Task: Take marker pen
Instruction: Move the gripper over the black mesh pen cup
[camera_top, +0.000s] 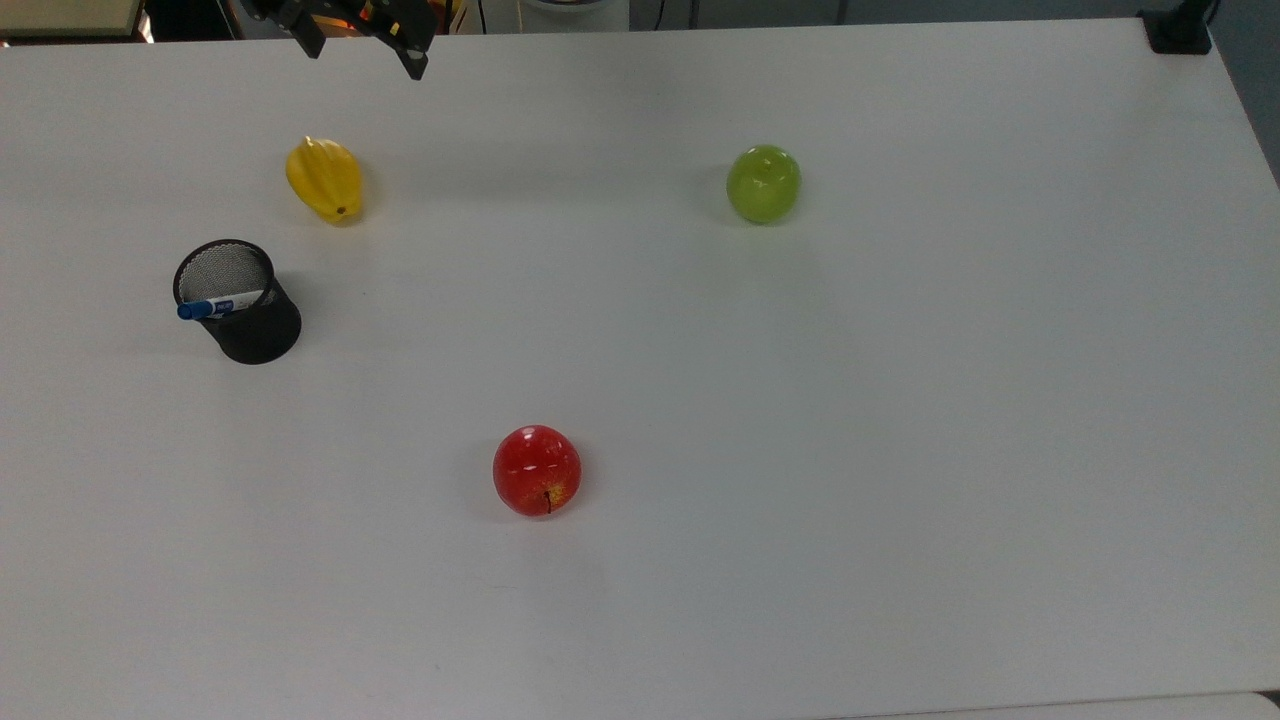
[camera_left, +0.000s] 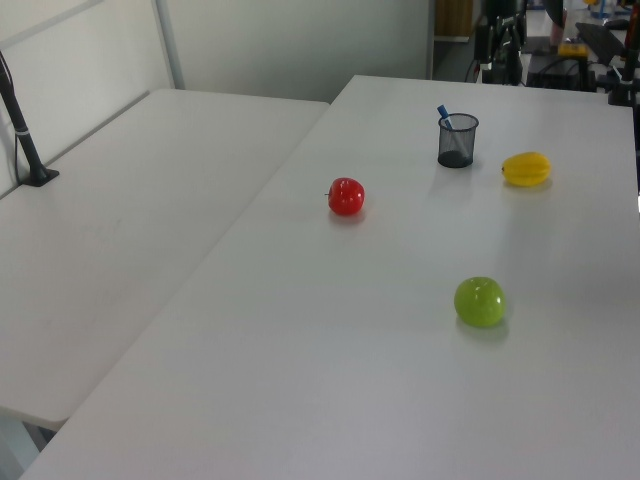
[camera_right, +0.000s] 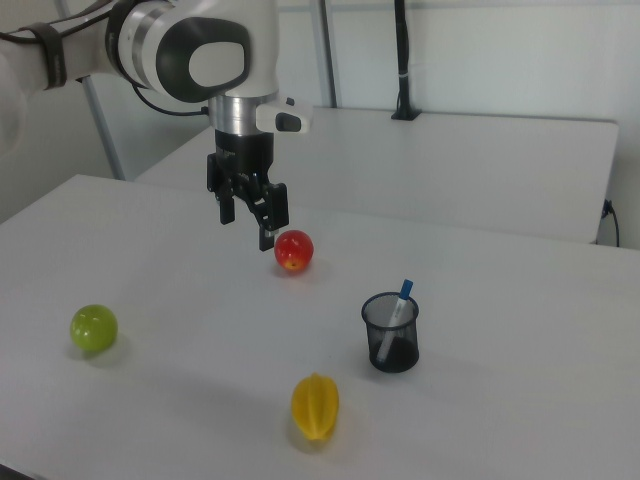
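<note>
The marker pen (camera_top: 222, 304) stands slanted in a black mesh pen cup (camera_top: 250, 318), its blue cap poking over the rim toward the top view's left. The left view shows the marker pen (camera_left: 444, 118) in the cup (camera_left: 457, 142), and the right view shows the marker pen (camera_right: 398, 309) in the cup (camera_right: 391, 335). My gripper (camera_top: 365, 52) hangs at the table's far edge in the top view, beyond the yellow fruit. In the right view my gripper (camera_right: 247, 225) is open, high above the table, with nothing between its fingers.
A yellow star fruit (camera_top: 325, 180) lies close to the cup, between it and the gripper. A red apple (camera_top: 537, 470) sits near the middle front and a green apple (camera_top: 764, 184) farther to the top view's right. The white table (camera_top: 900, 400) spreads around them.
</note>
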